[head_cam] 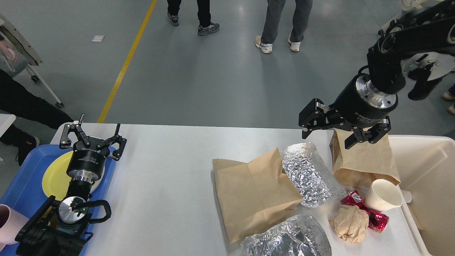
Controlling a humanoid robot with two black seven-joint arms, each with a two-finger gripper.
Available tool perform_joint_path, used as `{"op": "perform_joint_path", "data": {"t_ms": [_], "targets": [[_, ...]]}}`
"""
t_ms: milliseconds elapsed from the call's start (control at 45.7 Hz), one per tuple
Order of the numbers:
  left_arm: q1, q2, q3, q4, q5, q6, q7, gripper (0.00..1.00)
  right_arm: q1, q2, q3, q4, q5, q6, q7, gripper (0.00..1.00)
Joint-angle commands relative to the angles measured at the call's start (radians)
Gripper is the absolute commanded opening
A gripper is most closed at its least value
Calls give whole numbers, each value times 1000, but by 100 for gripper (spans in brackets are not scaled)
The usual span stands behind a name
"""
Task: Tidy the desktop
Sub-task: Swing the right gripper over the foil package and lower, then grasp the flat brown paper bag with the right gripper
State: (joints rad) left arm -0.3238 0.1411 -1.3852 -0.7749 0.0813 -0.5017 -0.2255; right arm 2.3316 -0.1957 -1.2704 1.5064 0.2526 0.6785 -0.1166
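The white desk fills the lower frame, its long axis running left to right and its far edge crossing mid-frame. The centre of it lies bare and wide. Right side is crowded: a large brown paper bag lying flat, a foil pouch against it, another foil wrap at the bottom edge. At upper right, the right end effector hangs released, fingers spread over the top of a standing paper bag. A white paper cup sits just beside the cream bin. At lower left, the left end effector is spread wide above the blue tray and yellow plate.
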Motion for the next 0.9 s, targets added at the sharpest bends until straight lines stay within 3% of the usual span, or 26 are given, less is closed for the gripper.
{"op": "perform_joint_path", "data": {"t_ms": [0, 285, 569, 876], "targets": [[0, 0, 0, 0, 0, 0, 0, 96, -86, -4, 48, -17, -76, -65, 0, 100], [0, 0, 0, 0, 0, -3, 0, 96, -371, 10, 203, -70, -251, -260, 14, 89], [0, 0, 0, 0, 0, -3, 0, 96, -558, 73, 256, -282, -352, -307, 87, 89], [0, -2, 0, -1, 0, -3, 0, 96, -660, 160, 250, -357, -357, -415, 74, 97]]}}
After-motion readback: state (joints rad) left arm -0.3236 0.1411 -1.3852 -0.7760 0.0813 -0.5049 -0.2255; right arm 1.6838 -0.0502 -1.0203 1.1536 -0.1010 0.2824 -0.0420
